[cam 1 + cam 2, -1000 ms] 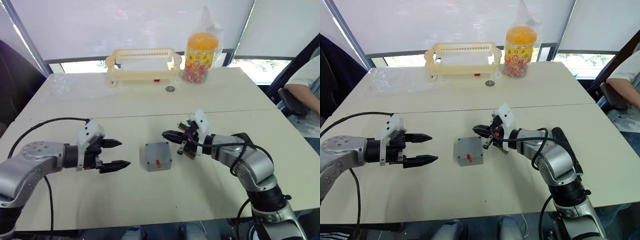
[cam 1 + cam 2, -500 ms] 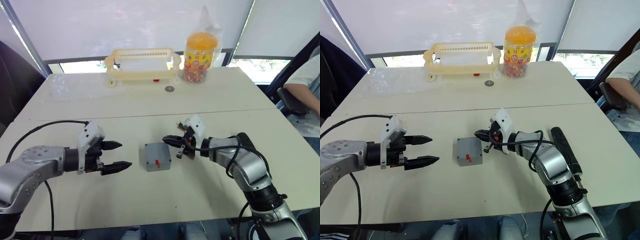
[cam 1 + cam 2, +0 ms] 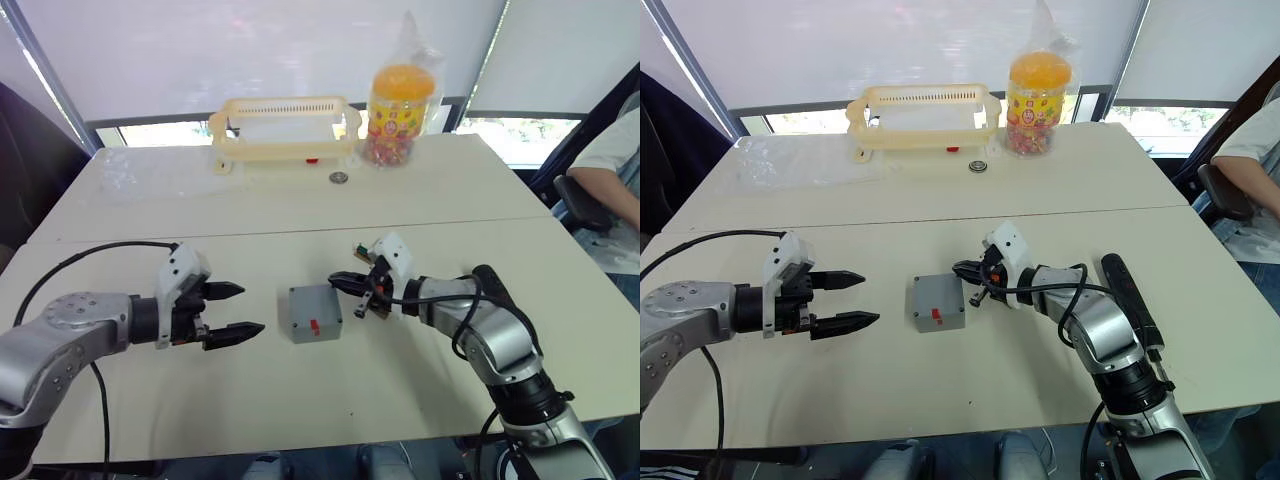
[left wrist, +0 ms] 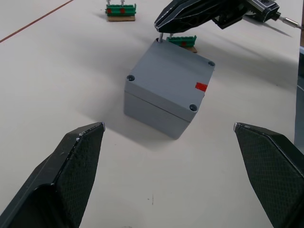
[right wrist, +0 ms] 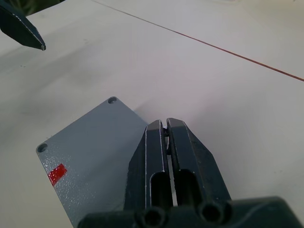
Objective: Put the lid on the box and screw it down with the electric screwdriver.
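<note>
Grey box (image 3: 315, 313) lidded, right pincer (image 3: 340, 281) closed beside it; left pincer (image 3: 240, 310) agape

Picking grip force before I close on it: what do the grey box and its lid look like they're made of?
The box and the lid on it both look like moulded plastic: uniform matt grey, finely speckled, with softly rounded corners and recessed corner screw holes. A small red mark sits on the lid. Painted metal can't be ruled out by look alone.
</note>
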Available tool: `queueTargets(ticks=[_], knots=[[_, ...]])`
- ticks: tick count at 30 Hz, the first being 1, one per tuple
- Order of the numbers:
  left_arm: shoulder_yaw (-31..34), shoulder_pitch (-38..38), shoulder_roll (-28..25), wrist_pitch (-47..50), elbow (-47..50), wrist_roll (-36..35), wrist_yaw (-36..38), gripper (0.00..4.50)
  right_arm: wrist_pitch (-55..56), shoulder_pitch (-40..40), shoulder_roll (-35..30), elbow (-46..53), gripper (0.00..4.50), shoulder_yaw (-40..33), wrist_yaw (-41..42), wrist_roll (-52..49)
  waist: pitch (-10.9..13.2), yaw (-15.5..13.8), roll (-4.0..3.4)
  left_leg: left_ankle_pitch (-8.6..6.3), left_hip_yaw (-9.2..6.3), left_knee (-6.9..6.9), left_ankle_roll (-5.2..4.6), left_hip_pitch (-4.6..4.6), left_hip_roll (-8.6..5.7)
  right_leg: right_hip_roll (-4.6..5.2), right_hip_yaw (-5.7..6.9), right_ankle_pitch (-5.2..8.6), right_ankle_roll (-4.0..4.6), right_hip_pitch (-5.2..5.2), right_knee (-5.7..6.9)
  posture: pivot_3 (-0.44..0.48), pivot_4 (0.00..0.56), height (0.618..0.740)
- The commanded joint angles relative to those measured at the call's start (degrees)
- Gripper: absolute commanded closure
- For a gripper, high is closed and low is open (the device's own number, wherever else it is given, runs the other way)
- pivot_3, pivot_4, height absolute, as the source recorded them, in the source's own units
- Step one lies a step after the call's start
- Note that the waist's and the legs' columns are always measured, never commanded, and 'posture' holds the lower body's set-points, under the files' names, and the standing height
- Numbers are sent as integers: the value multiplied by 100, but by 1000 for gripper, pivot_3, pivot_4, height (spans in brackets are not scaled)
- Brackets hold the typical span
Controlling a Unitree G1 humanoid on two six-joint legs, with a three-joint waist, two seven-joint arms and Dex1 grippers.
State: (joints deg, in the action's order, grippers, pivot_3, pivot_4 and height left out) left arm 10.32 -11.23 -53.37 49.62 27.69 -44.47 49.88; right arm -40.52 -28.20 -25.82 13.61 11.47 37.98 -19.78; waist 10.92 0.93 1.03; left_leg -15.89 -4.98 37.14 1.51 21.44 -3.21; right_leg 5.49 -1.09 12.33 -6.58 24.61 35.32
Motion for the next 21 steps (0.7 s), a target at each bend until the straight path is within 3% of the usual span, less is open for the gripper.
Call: queueTargets(ticks=[1,17,19,21], knots=[[58,-27,15,-62,144,-22,-13,0,112,6,5,85,4465,-123,-5,21,0,0,0,0,0,0,0,0,0,0,0,0,0,0,0,0,150,740],[-3,-32,40,-69,122,29,-48,0,143,14,123,25,4465,-36,14,85,0,0,0,0,0,0,0,0,0,0,0,0,0,0,0,0,150,740],[-11,-31,44,-77,111,39,-51,0,152,-36,166,-1,3920,-63,2,91,0,3,0,0,0,0,0,0,0,0,0,0,0,0,0,0,150,740],[-13,-30,47,-80,105,40,-50,0,156,-76,200,11,3089,-127,-15,70,0,1,0,0,0,0,0,0,0,0,0,0,0,0,0,0,150,740]])
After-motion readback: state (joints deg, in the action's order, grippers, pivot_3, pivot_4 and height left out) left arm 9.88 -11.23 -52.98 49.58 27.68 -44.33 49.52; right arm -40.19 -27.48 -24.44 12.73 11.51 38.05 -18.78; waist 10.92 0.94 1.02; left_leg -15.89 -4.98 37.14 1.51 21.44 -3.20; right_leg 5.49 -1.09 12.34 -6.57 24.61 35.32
